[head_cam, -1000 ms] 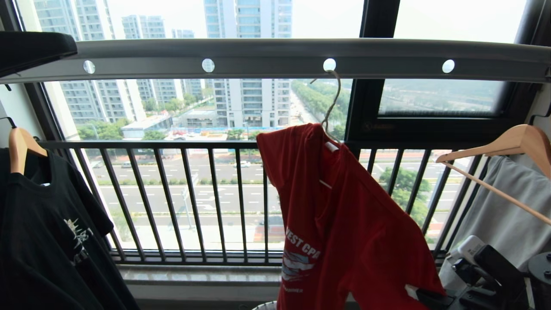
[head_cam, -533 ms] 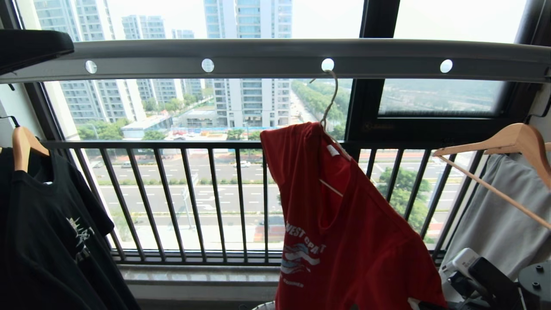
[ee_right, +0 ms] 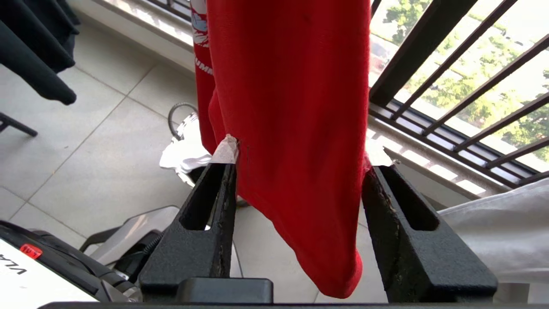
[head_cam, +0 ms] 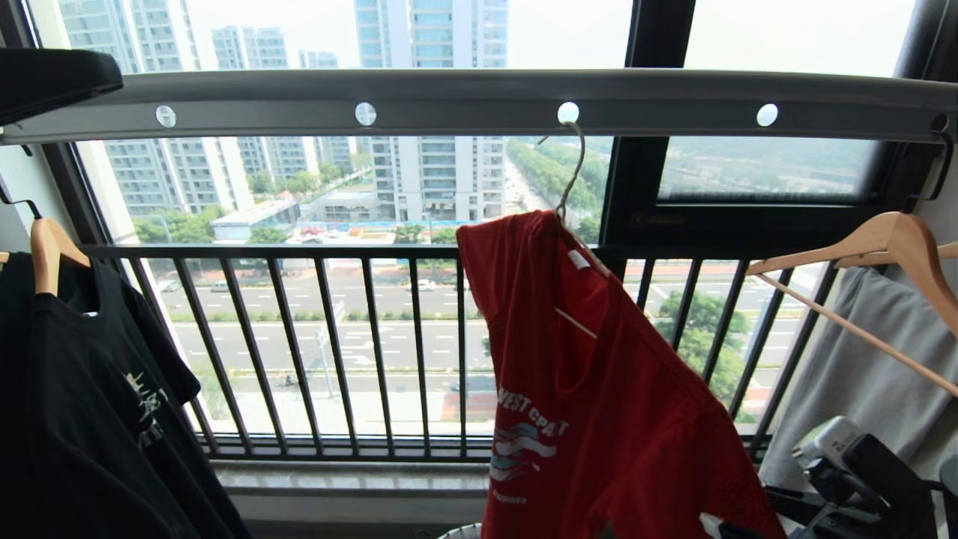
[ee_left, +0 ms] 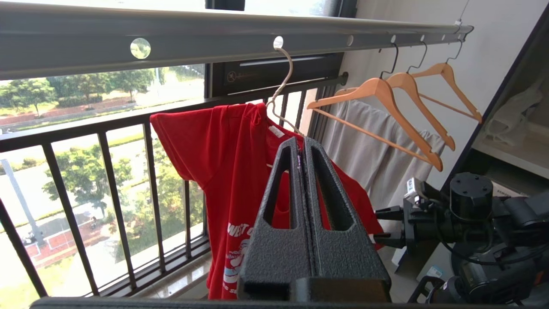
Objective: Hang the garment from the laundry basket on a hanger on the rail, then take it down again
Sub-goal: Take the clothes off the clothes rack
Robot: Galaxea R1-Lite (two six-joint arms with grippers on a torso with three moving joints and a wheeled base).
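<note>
We see the red garment (head_cam: 599,389) draped on the thin cream hanger (head_cam: 572,180), whose hook sits in one of the round holes of the grey rail (head_cam: 479,101); the shirt hangs tilted, its lettered front low and to the side. Our right gripper (ee_right: 300,161) stands with its fingers (ee_right: 214,201) well apart, and a lower fold of the garment hangs down in the gap between them, the cloth brushing the inner face of one finger while nothing is clamped. Beyond those fingertips, on the tiled floor, a bit of the laundry basket (ee_right: 182,122) shows behind the cloth. Our left gripper (ee_left: 302,143) has its fingers (ee_left: 283,193) pressed together on nothing, the tips pointing up toward the shirt's collar just under the hanger's neck, apart from it as far as we can tell
</note>
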